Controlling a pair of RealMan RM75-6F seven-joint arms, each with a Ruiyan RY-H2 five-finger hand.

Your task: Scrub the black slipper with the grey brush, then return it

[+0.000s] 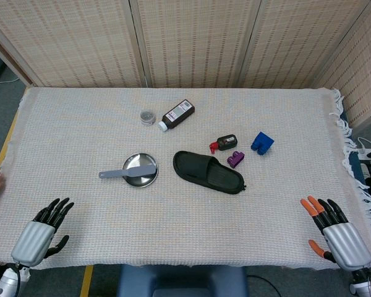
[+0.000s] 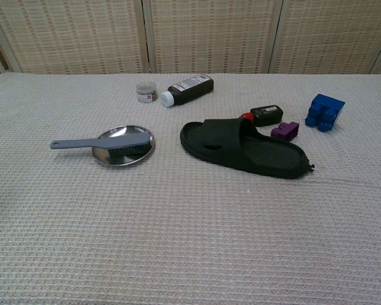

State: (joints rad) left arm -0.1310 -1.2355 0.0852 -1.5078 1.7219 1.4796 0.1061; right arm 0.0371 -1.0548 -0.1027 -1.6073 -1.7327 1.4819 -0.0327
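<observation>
Head view first: fingers of the left hand spread and empty, hovering over the near left edge of the table. Same story on the right hand, orange-tipped fingers fanned apart, nothing held, parked at the near right corner. Neither hand visible from the chest camera.

Out from the left fingers, up and to the right: grey brush, bristle head lying across a small steel dish, handle poking off the rim toward the left. Long axis running roughly side to side, handle end the nearer end for the left hand. Clearly the closer hand for the pickup, by the look of it.

Just right of the dish, near centre: black slipper, sole down, long axis slanting from upper left toward lower right, lying apart from the brush and dish. Roughly midway between the hands, perhaps a touch nearer the right.

Beyond the slipper: brown bottle on its side, small jar, a dark red-capped item, purple block, blue block.

Nothing started yet, judging by the layout: brush untouched.
</observation>
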